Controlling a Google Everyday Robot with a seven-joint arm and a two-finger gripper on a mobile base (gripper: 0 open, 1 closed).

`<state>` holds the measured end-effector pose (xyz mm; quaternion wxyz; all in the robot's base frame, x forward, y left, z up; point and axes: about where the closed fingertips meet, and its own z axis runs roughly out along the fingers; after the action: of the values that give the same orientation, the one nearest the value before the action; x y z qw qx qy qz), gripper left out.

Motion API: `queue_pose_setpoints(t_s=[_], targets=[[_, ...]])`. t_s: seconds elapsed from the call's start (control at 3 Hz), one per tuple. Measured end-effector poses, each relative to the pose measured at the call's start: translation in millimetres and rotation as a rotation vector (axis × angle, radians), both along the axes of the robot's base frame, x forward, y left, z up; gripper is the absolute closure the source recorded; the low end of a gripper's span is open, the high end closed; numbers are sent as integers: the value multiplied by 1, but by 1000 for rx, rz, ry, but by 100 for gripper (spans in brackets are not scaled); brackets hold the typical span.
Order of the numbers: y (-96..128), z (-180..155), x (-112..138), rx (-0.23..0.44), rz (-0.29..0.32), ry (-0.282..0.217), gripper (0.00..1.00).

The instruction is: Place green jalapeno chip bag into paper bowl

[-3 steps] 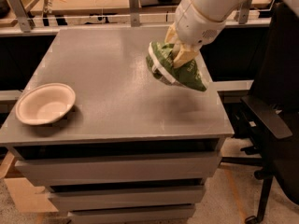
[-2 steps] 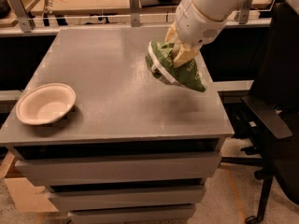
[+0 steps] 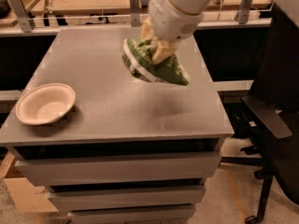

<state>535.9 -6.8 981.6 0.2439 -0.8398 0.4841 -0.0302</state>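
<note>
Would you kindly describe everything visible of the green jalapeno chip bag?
The green jalapeno chip bag is a small, crinkled, puffy green packet with white sealed edges and pale lettering. It hangs tilted above the far right part of the grey table, clear of its surface, touched only by the gripper, whose tan fingers pinch its upper middle. The paper bowl sits apart, near the table's front left corner.

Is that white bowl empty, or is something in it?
Empty: the paper bowl shows only its bare pale inside. The green chip bag hangs clamped in the pincer above the table, right of the bowl.
</note>
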Motion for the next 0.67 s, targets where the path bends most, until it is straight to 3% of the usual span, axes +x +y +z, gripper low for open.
queue_pose_setpoints(t_s=[0.67], targets=[[109,12,-36,-111,309,-76,100]])
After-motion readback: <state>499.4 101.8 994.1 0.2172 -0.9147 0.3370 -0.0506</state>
